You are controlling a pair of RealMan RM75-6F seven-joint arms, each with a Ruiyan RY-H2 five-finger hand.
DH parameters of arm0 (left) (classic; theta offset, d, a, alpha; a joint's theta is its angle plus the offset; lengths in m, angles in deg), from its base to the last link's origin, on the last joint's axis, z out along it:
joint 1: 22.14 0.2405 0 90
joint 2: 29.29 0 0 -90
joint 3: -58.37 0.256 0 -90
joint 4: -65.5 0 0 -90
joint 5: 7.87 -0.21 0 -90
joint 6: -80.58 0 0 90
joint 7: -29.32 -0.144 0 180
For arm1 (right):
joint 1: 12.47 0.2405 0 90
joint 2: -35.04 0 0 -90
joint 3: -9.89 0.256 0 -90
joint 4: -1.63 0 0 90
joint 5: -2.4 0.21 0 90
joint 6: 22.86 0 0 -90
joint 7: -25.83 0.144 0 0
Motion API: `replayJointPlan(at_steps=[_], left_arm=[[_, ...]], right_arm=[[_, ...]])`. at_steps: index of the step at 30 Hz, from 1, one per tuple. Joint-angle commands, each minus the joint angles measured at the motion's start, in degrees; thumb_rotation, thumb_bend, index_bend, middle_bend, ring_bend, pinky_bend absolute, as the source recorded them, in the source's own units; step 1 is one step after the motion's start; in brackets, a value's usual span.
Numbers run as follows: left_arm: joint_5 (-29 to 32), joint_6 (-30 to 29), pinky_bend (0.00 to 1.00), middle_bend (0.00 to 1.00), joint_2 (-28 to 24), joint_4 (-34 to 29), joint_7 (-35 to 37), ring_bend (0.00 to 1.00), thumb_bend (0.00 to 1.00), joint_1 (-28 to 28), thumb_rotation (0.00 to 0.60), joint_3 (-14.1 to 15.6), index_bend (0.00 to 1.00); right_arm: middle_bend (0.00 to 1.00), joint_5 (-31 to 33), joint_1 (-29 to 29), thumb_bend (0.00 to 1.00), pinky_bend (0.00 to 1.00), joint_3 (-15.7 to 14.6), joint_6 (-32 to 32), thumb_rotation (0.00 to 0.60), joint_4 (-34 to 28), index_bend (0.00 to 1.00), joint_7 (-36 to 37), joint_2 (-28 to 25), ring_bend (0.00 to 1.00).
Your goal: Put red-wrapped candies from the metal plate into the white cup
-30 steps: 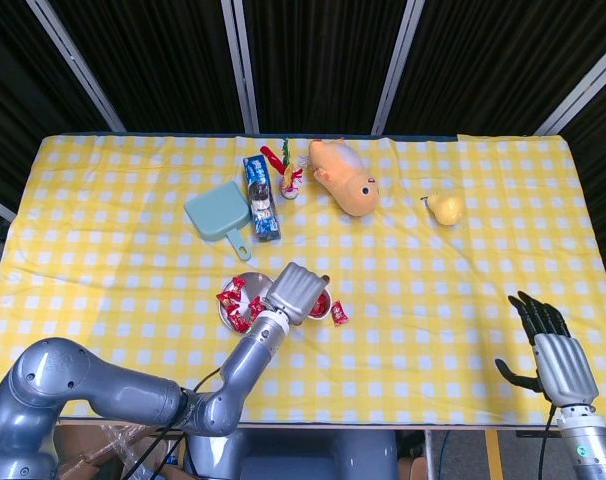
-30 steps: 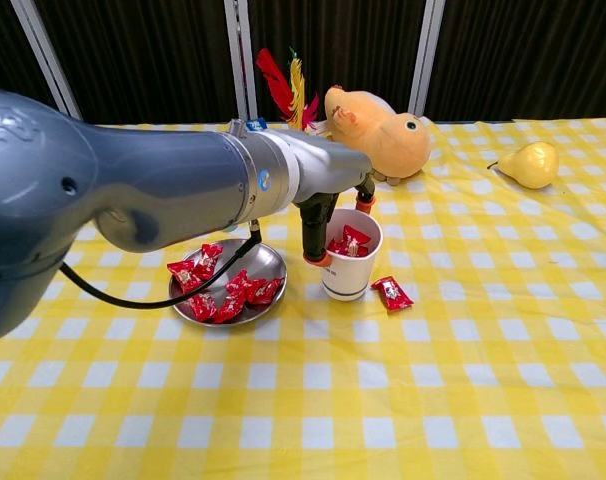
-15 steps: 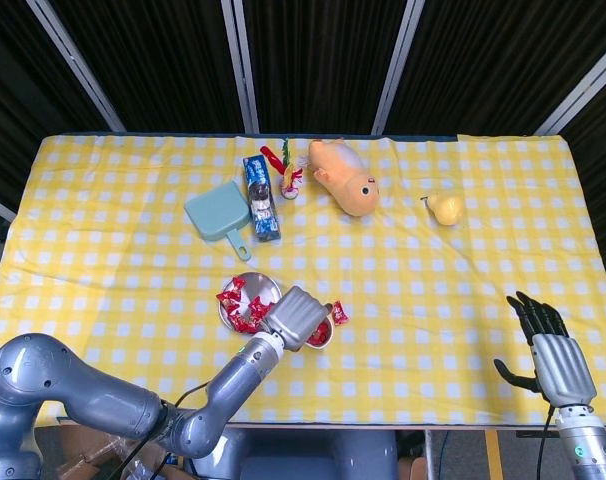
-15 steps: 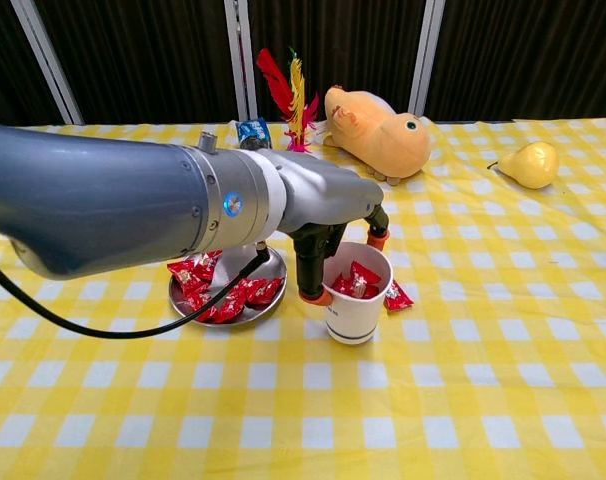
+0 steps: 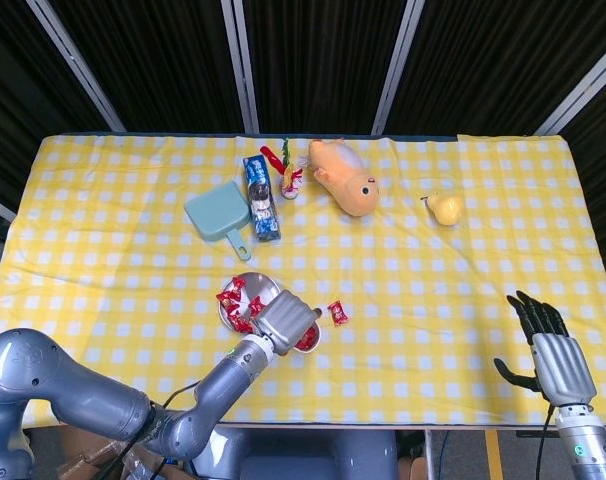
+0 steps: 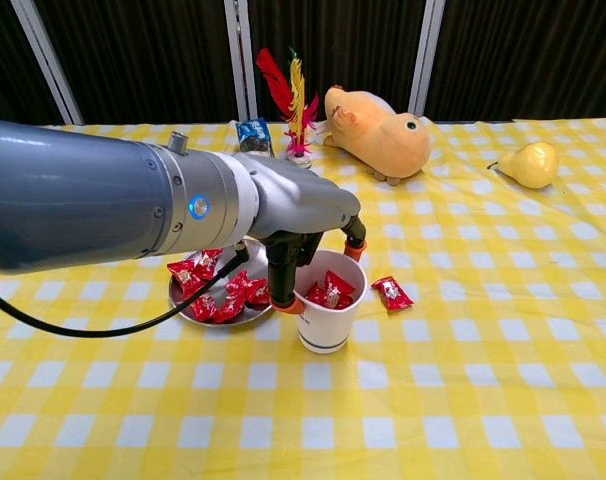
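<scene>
At the near-centre of the yellow-and-white checked tablecloth (image 6: 483, 380): one white paper cup (image 6: 326, 322), upright, grasped at its rim by the left hand (image 6: 305, 240), fingers curled down over the rim on both sides. The cup stands just beside the round metal plate (image 5: 264, 288), on the plate's right as the chest view shows it.

Relation governing the next move: the plate's candies lie immediately left of the cup, under the left forearm; the left hand is the nearer by far. The right hand (image 5: 551, 358) rests well apart at the table's far right edge, fingers spread, holding nothing. As a judgement, the left hand must let go of the cup before it can reach across to the plate.

Count of items:
- red-wrapped candies on the plate (image 6: 228, 290): a heap, roughly six; exact number cannot be told, some being hidden by the arm.
- red-wrapped candies in the cup (image 6: 329, 290): at least two visible above the rim.
- stray red-wrapped candy on the cloth (image 6: 391, 292): one, just right of the cup, long axis slanting.
- orange plush toy animal (image 6: 377, 130): one.
- yellow pear (image 6: 528, 163): one.
- red-and-yellow feathered shuttlecock (image 6: 291, 100): one.
- pale teal plastic dustpan (image 5: 220, 214): one.
- blue snack packet (image 5: 260, 196): one.
</scene>
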Motion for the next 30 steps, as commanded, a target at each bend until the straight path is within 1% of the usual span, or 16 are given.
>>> replayJointPlan(at_steps=[1, 4, 9, 13, 16, 21, 26, 28, 30], left_arm=[[0.48, 0.35, 1.0, 0.94, -0.69, -0.62, 0.13, 0.98, 0.31, -0.38, 0.6, 0.33, 0.28], [0.59, 0.31, 1.0, 0.93, -1.02, -0.96, 0.43, 0.97, 0.29, -0.63, 0.6, 0.62, 0.24], [0.85, 0.21, 1.0, 0.92, -1.07, -1.03, 1.19, 0.97, 0.2, -0.9, 0.6, 1.12, 0.21], [0.82, 0.18, 1.0, 0.92, -1.31, -1.37, 1.55, 0.97, 0.18, -1.17, 0.6, 1.49, 0.18], [0.97, -0.02, 1.0, 0.91, -1.88, -2.11, 2.05, 0.96, 0.17, -1.36, 0.6, 1.21, 0.17], [0.3, -0.61, 1.0, 0.9, -4.35, -4.57, 3.77, 0.96, 0.17, -1.84, 0.6, -1.31, 0.15], [-0.51, -1.52, 1.0, 0.9, -7.42, -6.38, 3.79, 0.96, 0.17, -3.1, 0.6, -3.59, 0.15], [-0.57, -1.65, 1.0, 0.91, -8.29, -6.3, 3.95, 0.96, 0.17, -3.57, 0.6, -4.28, 0.15], [-1.09, -2.23, 1.0, 0.91, -8.6, -5.53, 3.37, 0.96, 0.18, -4.02, 0.6, -4.14, 0.16]], right_arm=[[0.0, 0.01, 0.01, 0.34, 0.0, 0.01, -0.02, 0.6, 0.01, 0.0, -0.11, 0.06, 0.0], [0.0, -0.02, -0.01, 0.34, 0.0, -0.01, -0.06, 0.6, -0.06, 0.0, -0.26, 0.08, 0.0], [0.0, -0.09, -0.05, 0.34, 0.0, -0.03, -0.15, 0.6, -0.06, 0.0, -0.29, 0.09, 0.0], [0.0, -0.19, -0.05, 0.34, 0.0, -0.05, -0.17, 0.6, -0.03, 0.0, -0.23, 0.09, 0.0], [0.0, -0.24, -0.07, 0.34, 0.0, -0.04, -0.25, 0.6, 0.01, 0.0, -0.16, 0.07, 0.0], [0.0, -0.18, -0.07, 0.34, 0.0, -0.09, -0.12, 0.6, -0.04, 0.0, -0.09, 0.01, 0.0], [0.0, -0.09, -0.1, 0.34, 0.0, -0.1, -0.11, 0.6, -0.07, 0.0, -0.2, 0.07, 0.0], [0.0, -0.16, -0.11, 0.34, 0.0, -0.11, -0.13, 0.6, -0.09, 0.0, -0.11, 0.01, 0.0], [0.0, -0.16, -0.11, 0.34, 0.0, -0.11, -0.13, 0.6, -0.08, 0.0, -0.09, -0.03, 0.0]])
